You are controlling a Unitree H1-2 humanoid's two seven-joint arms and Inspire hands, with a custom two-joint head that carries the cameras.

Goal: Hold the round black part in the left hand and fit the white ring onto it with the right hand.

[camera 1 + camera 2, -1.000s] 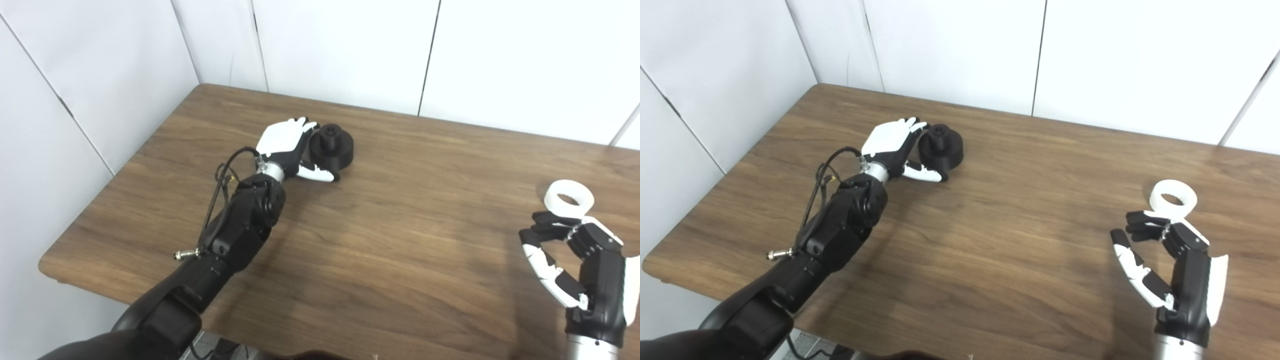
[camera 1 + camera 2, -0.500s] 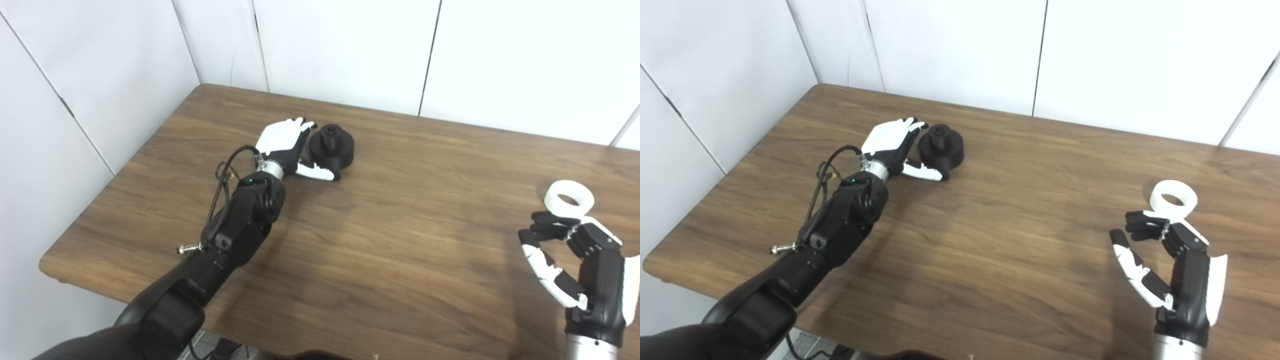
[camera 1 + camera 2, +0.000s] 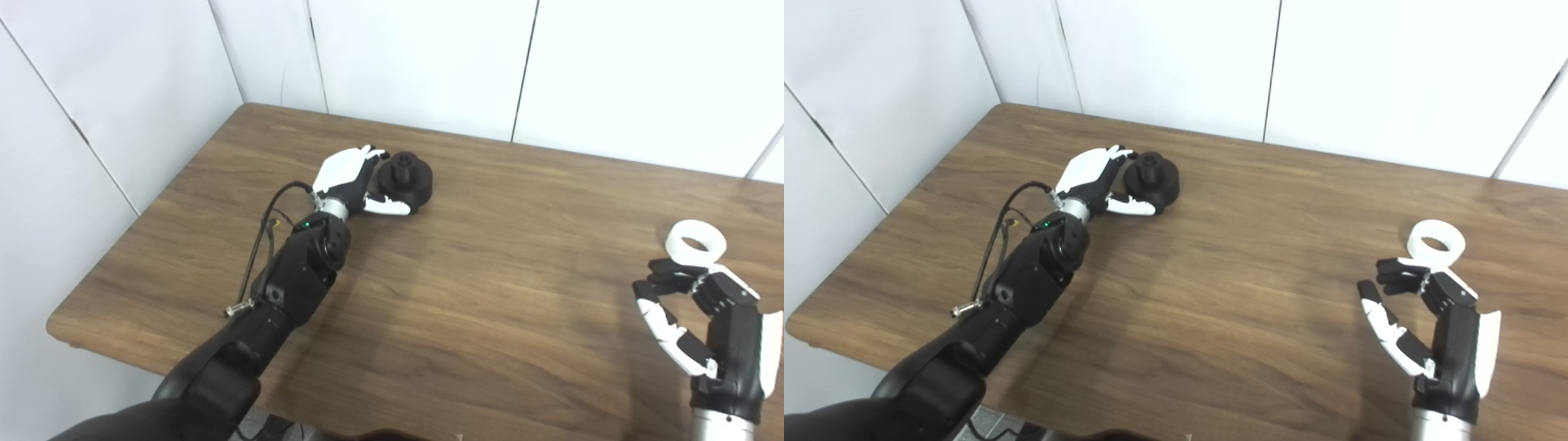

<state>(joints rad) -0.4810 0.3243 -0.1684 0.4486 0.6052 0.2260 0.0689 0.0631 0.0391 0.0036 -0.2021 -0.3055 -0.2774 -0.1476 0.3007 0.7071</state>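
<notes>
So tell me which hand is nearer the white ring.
Right. The right hand hovers just in front of the white ring, fingers apart. The left hand is far across the table, against the round black part.

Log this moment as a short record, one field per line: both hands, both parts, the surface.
left hand: open, fingers and thumb around the round black part, not yet closed on it
round black part: resting on the table, hub up
right hand: open, holding nothing, just short of the white ring
white ring: flat on the table, hole up
table: wooden, walls behind
</notes>
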